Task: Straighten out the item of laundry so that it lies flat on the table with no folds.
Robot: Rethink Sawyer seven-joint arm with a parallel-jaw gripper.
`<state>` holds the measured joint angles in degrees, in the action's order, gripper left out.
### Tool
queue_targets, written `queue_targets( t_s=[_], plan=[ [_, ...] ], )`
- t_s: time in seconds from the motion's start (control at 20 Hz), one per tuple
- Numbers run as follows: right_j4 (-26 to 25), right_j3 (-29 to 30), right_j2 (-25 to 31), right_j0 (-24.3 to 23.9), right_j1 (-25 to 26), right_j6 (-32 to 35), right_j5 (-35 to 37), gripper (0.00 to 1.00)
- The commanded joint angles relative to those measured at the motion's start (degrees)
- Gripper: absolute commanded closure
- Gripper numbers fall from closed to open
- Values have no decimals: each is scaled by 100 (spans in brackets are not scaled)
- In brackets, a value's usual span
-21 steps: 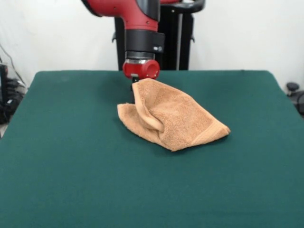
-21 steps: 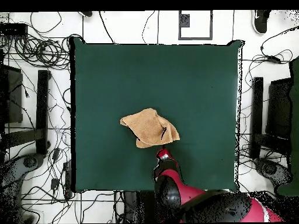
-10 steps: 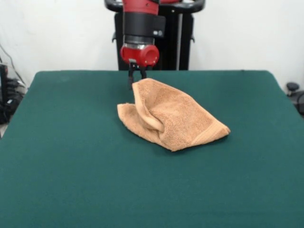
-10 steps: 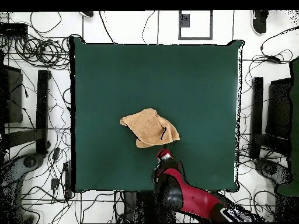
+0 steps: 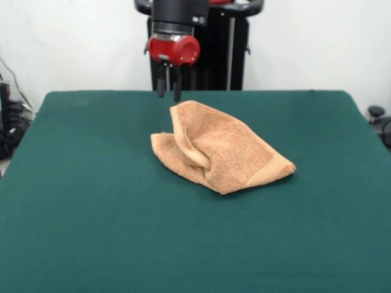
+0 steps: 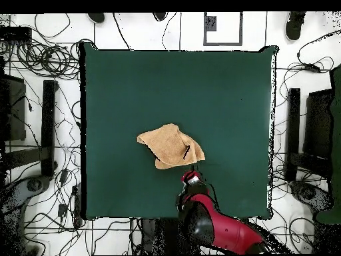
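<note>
Nothing readable anywhere here, no labels, brands or numbers on anything near the towel [image 5: 221, 150].

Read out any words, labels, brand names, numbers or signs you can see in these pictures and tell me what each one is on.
None can be read.
The towel shows no readable label in either view.
The table is plain green cloth with no marking.
The gripper, raised clear of the towel, and the red and black arm show no legible lettering.
A framed square thing on the floor past the table carries a dark patch, too small to read.
</note>
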<state>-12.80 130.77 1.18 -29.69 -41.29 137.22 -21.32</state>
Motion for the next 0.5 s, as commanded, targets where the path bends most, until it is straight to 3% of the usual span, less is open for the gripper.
queue_targets(
  t_s=[0.05,0.35,0.5],
  plan=[
    [395,168,853,123,-56,1251,338,0],
    [405,509,1051,-60,-582,1282,665,0],
    [616,698,1038,99,-943,1322,820,0]
  ],
)
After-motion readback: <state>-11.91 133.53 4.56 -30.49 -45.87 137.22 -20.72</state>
